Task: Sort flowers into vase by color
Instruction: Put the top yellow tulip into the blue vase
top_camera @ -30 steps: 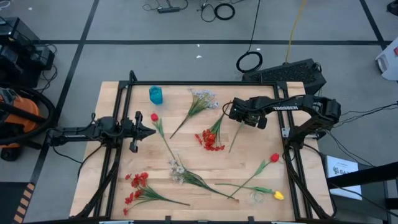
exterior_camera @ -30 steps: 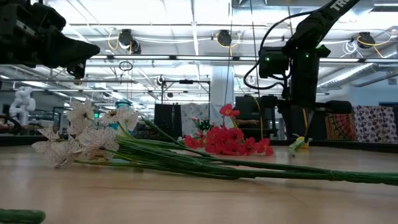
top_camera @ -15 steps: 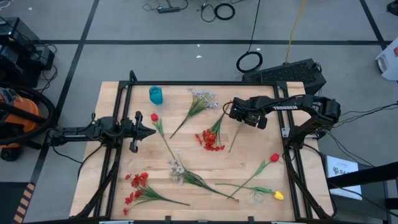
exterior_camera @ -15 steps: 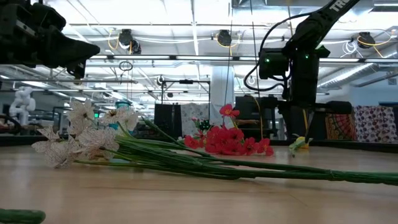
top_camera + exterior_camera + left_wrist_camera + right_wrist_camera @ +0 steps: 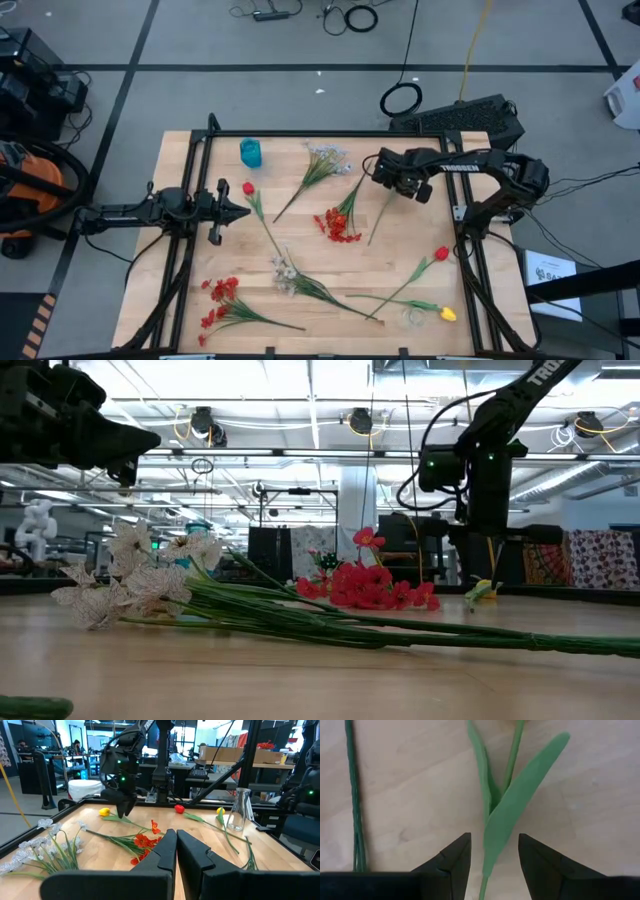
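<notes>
Your biggest risk sits at the right end effector (image 5: pixel 490 860): its fingers stand apart, astride a tulip stem and leaf (image 5: pixel 512 802) lying on the table (image 5: pixel 470 330), with nothing gripped. Close off-centre and you may pinch only the floppy leaf, so the stem slips or drags. A thin green stem (image 5: pixel 354 795) lies beside it and could get swept along.

The left end effector (image 5: pixel 243 211) waits clenched and empty near a red tulip (image 5: pixel 249 188).

The flowers remain scattered flat. The teal vase (image 5: pixel 250 152) stands at the table's far left corner, apparently empty, though its mouth is hard to read. A clear flask (image 5: pixel 239 810) also stands empty.
</notes>
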`<state>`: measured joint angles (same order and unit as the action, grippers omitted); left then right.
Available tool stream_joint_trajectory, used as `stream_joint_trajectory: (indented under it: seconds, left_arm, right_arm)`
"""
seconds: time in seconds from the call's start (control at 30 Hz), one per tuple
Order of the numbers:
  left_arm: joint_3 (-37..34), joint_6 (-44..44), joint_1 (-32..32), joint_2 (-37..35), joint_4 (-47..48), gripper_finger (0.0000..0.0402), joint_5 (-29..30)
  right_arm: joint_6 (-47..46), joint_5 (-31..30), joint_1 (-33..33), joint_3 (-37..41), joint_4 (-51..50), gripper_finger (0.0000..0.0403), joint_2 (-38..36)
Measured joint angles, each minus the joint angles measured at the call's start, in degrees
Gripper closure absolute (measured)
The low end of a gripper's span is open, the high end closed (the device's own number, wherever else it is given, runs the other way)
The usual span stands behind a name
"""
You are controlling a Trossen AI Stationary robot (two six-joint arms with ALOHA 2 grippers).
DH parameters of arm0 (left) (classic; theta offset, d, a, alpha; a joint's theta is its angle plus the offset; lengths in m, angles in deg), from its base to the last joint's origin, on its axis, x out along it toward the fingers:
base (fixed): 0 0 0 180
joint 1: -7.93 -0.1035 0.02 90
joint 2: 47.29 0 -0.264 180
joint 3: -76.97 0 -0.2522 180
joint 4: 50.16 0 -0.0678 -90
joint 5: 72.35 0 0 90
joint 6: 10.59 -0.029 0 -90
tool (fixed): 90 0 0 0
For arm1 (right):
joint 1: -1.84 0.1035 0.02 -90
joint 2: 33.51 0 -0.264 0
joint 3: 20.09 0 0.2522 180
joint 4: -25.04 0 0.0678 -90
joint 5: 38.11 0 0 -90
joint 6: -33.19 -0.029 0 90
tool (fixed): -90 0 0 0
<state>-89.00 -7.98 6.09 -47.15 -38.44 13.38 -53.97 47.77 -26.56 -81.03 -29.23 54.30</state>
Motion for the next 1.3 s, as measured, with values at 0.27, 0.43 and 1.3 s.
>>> stream_joint_trajectory:
  seconds: [0.27, 0.43, 1.3]
  left_arm:
    - [-0.02, 0.0, 0.0, 0.0, -0.02, 0.0381, 0.01]
    - [0.0, 0.0, 0.0, 0.0, 0.0, 0.0381, 0.02]
    - [-0.02, 0.0, 0.0, 0.0, 0.0, 0.0381, 0.02]
  right_arm:
    - [2.12, 0.15, -2.85, 0.0, 0.14, 0.0248, 0.11]
    - [3.32, 3.01, -3.52, -0.02, 0.87, 0.0248, 2.92]
    - [19.92, 5.19, 1.05, -12.42, -3.89, 0.0389, 13.04]
